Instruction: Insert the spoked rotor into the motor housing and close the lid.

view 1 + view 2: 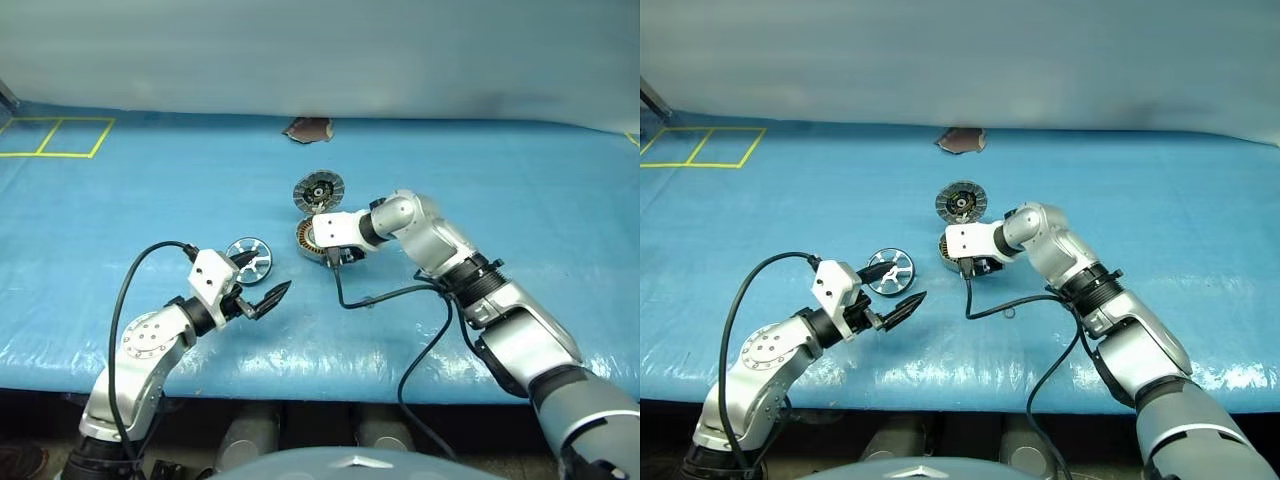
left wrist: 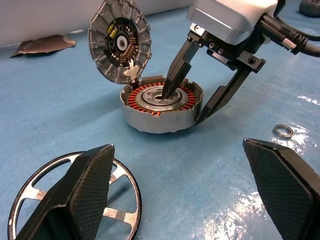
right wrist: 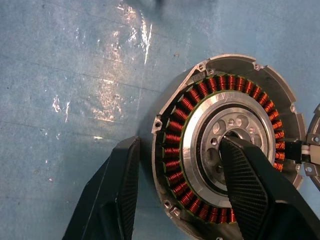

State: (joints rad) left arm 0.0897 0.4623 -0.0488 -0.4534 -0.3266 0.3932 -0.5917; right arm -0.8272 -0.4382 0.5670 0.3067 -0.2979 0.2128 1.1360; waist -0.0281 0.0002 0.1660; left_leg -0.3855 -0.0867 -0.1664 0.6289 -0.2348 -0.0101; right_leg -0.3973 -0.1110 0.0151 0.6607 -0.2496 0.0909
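We see the right gripper point(image 2: 186, 107) straddling the copper-wound silver motor housing's point(image 2: 150, 117) wall (not visibly clamped); left gripper point(image 1: 262, 287) gapes empty.

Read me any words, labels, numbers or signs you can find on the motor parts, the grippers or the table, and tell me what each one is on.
No readable text anywhere.
Motor housing: no lettering visible.
Lid: small components around its dark centre; any markings too small to read.
Spoked rotor: bare metal.
Left gripper and right gripper: no brand or label visible.
Table: yellow tape lines forming boxes, no writing.
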